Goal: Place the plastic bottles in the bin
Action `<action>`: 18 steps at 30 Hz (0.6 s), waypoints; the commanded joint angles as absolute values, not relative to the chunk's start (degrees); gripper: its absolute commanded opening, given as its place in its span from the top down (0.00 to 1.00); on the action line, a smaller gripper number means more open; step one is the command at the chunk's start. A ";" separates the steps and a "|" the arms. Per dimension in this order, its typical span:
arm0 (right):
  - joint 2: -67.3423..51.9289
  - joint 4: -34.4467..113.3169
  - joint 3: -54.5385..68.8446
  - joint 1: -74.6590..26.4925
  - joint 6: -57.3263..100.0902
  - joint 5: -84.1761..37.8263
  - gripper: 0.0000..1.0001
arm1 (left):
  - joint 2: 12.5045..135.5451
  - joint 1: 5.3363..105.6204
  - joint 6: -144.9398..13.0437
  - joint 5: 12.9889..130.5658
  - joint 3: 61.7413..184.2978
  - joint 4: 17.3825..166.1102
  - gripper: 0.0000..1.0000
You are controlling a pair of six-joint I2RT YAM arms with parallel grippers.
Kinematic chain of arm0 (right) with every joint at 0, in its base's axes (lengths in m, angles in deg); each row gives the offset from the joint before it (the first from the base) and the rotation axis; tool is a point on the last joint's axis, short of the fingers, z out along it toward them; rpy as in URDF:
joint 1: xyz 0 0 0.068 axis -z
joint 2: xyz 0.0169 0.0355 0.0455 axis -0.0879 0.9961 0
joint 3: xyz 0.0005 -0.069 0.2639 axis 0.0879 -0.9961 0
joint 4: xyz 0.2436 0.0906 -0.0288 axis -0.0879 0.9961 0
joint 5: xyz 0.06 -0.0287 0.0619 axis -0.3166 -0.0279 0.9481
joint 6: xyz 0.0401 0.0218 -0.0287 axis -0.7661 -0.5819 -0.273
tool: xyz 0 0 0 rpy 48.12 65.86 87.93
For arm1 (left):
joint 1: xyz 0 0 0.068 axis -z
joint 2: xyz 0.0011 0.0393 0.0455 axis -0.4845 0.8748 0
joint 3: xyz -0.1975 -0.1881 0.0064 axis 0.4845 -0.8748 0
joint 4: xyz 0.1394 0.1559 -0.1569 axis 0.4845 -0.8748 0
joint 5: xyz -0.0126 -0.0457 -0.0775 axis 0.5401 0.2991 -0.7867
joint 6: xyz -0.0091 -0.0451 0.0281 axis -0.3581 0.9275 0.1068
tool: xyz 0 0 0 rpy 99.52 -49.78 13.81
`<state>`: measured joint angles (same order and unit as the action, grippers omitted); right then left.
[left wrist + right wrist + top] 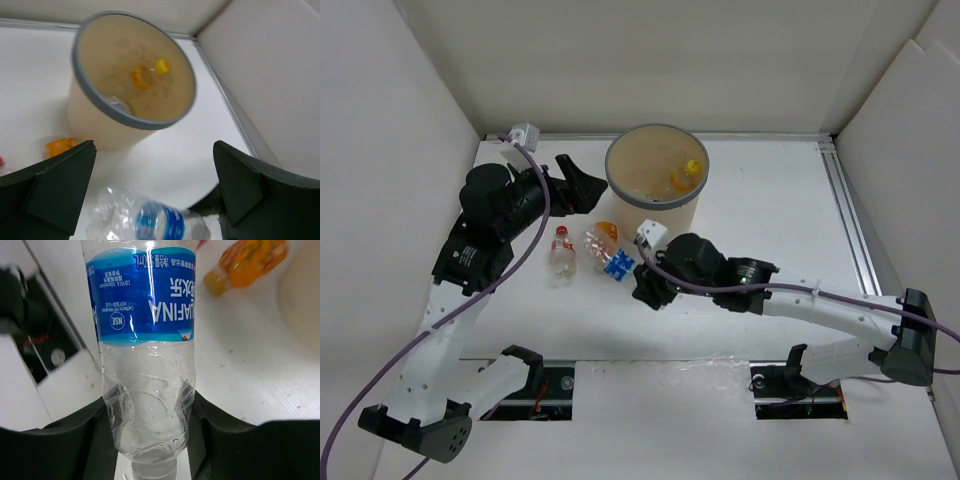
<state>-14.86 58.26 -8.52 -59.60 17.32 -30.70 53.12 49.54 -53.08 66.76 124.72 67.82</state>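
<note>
The tan bin (655, 205) with a grey rim stands at the back centre and holds a bottle with a yellow cap (688, 175). My right gripper (638, 282) is shut on a blue-labelled clear bottle (142, 315) just left of the bin, with the fingers (220, 440) pressing its dented sides. An orange bottle and a red-capped bottle (561, 252) lie on the table beside it. My left gripper (582, 190) is open and empty beside the bin's left rim. It looks down at the bin (100, 125) and the blue-labelled bottle (160, 222).
White walls enclose the table on the left, back and right. A metal rail (850, 220) runs along the right side. The arm bases and two dark slots (535, 385) sit at the near edge.
</note>
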 commanded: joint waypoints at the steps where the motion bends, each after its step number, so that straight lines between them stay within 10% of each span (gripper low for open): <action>1: -15.57 57.82 -2.75 -58.68 11.17 -43.25 1.00 | 51.80 49.72 -53.71 51.93 125.12 74.08 0.00; 18: -18.47 38.41 2.01 -57.01 3.50 -42.52 1.00 | 54.96 49.72 -50.90 54.29 121.43 79.27 0.00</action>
<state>-16.39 46.59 -1.02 -56.91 4.43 -45.30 54.54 49.62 -51.73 55.22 122.71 74.59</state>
